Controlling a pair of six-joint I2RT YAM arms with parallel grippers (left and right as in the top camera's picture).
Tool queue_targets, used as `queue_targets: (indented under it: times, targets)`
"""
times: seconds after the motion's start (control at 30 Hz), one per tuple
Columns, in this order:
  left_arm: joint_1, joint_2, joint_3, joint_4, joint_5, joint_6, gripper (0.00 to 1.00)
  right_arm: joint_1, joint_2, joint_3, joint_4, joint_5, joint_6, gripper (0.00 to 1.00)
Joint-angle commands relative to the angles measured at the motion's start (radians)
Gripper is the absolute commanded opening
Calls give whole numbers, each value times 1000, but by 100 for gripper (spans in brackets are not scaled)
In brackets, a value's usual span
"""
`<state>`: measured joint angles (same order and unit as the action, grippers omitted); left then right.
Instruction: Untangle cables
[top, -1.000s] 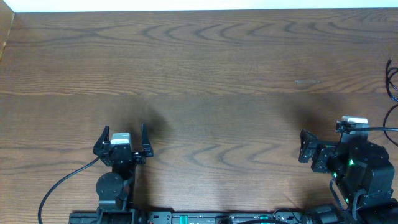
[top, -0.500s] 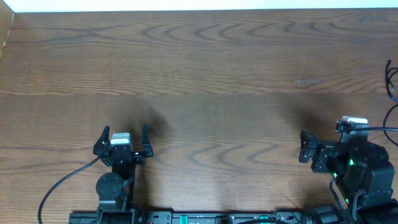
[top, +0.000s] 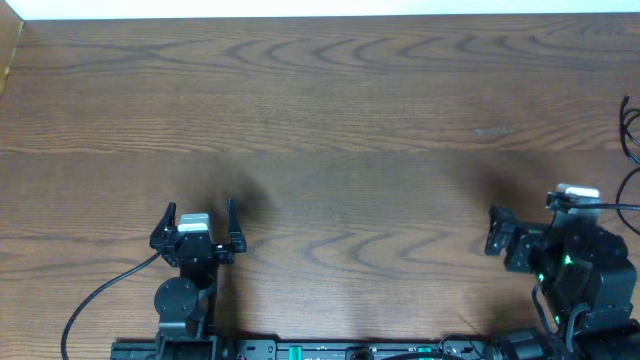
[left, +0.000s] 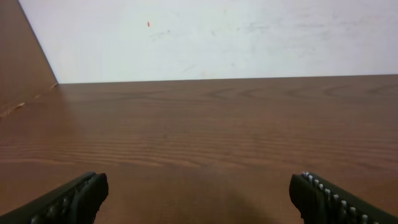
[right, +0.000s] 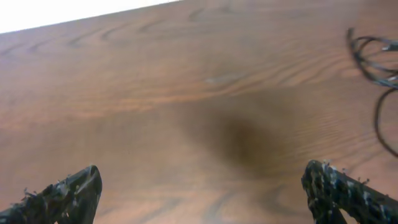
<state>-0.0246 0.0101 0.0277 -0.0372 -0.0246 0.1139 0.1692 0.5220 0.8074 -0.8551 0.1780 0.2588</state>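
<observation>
Mostly cut off at the right edge of the brown wooden desk, the thin black cables show only partial loops, plug ends unclear. Left gripper and right gripper are raised at the desk's front, fingers wide, holding nothing.

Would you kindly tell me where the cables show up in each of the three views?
Overhead: cables at the right edge, partly cut off.
Left wrist: not in view.
Right wrist: cables in the upper right corner.
Shared landmark: white wall along the top of every view.
</observation>
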Motion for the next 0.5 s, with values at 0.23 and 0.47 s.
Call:
queue_targets:
  times: [0.23, 0.47]
  targets:
    - [-4, -5, -24, -33, 6, 21, 98, -45, -232, -358, 366, 31, -11, 99]
    - [-4, -5, -24, -33, 6, 21, 98, -85, -386, -525, 504, 29, -55, 99]
